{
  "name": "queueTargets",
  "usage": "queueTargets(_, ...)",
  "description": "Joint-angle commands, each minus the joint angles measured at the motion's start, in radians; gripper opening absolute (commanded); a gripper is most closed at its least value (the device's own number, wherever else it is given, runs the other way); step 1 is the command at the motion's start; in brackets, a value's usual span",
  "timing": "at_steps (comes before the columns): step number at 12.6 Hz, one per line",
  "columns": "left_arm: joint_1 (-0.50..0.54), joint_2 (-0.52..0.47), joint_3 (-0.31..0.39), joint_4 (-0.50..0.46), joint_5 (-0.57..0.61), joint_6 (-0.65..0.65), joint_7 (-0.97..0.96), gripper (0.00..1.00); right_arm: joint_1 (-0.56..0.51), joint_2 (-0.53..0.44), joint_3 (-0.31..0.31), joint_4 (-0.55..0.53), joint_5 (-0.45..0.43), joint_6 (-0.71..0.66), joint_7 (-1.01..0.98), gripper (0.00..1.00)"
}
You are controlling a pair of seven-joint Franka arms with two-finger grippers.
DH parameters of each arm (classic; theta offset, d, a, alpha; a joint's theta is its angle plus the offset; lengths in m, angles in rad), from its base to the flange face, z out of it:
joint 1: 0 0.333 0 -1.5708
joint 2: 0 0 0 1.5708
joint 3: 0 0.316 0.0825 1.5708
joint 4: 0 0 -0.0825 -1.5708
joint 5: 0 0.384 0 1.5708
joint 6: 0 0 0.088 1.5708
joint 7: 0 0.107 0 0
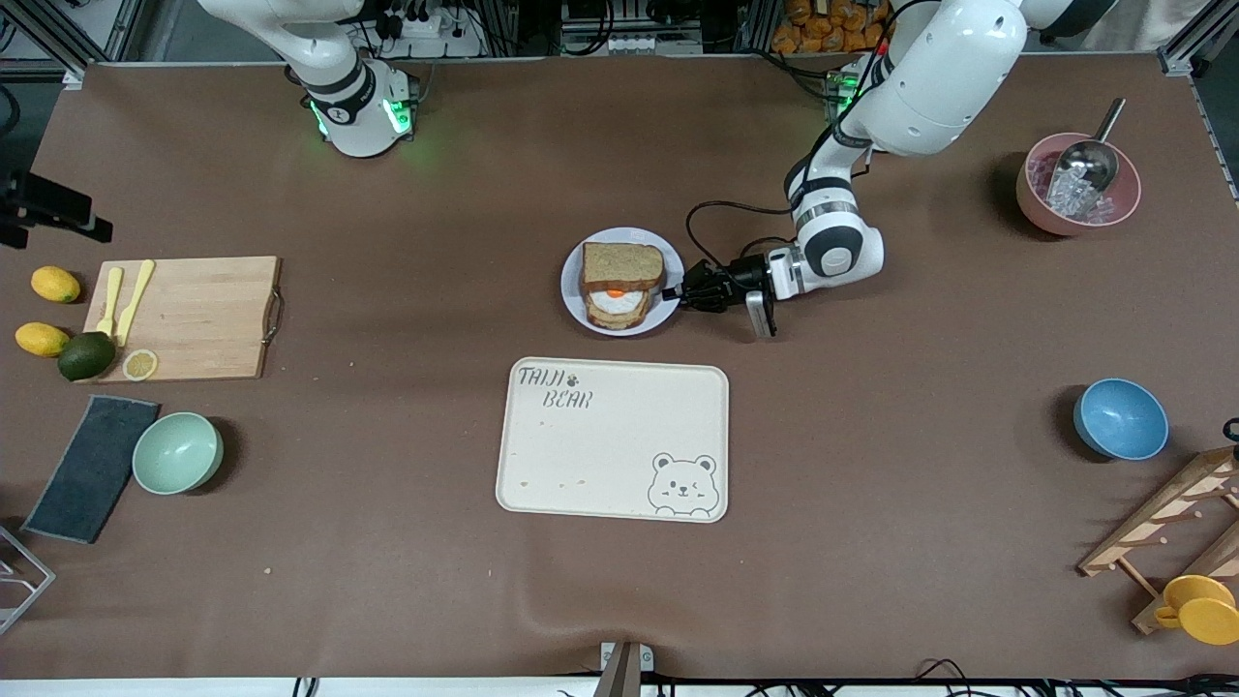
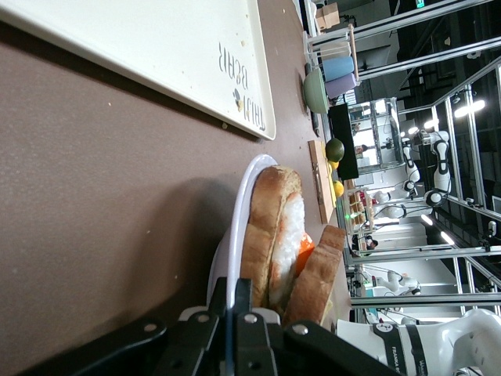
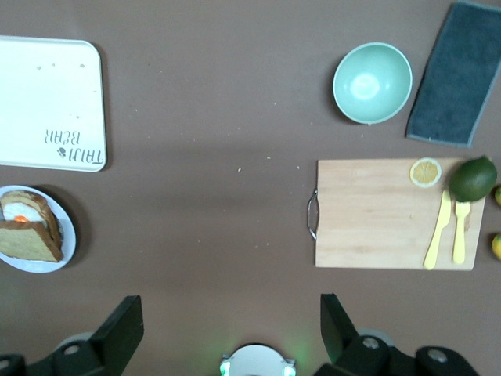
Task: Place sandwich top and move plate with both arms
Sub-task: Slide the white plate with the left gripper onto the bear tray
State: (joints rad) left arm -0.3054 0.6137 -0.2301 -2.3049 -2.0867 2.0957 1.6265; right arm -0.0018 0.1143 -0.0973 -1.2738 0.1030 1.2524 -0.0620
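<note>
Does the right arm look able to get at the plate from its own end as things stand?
Probably yes: the right gripper hangs open, high over bare table, nothing between it and the plate. The left gripper is shut on the rim at the left arm's end only.

Sandwich top (image 1: 622,263) light brown, darker crust; plate (image 1: 577,302) pale lavender-white; tray (image 1: 612,440) cream, bear-printed.

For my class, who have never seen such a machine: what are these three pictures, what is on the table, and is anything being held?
Two white robot arms stand at a brown table. One picture looks down from across the table; the other two come from cameras on each arm's wrist. The left gripper is shut on the rim of the plate, which carries a sandwich, its sandwich top leaning over an egg slice. The right gripper waits open, high over the table near its base. Nearer the camera lies a bear tray. Toward the right arm's end sit a cutting board and a mint bowl.
</note>
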Motion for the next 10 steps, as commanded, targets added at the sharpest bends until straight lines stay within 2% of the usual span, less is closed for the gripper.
queueTargets(1, 0.026, 0.041, -0.015, -0.013, -0.061, -0.046, 0.009, 0.00, -0.026, -0.129, 0.059, -0.218, -0.026, 0.128, 0.056, 1.00)
queueTargets(3, 0.077, 0.041, -0.038, -0.033, -0.067, -0.120, 0.010, 0.00, -0.033, -0.201, 0.079, -0.344, -0.028, 0.223, 0.064, 1.00)
queueTargets(4, 0.100, 0.040, -0.057, -0.036, -0.067, -0.128, 0.010, 0.00, -0.035, -0.196, 0.086, -0.343, -0.029, 0.234, 0.064, 1.00)
queueTargets(6, 0.150, 0.034, -0.093, -0.036, -0.067, -0.128, 0.009, 0.00, -0.037, -0.174, 0.099, -0.311, -0.089, 0.255, 0.064, 1.00)
queueTargets(7, 0.169, 0.029, -0.106, -0.036, -0.065, -0.128, 0.009, 0.00, -0.052, -0.167, 0.129, -0.293, -0.118, 0.259, 0.064, 1.00)
queueTargets(10, 0.197, 0.018, -0.109, -0.022, -0.067, -0.128, -0.017, 0.00, -0.066, -0.160, 0.142, -0.286, -0.121, 0.248, 0.067, 1.00)
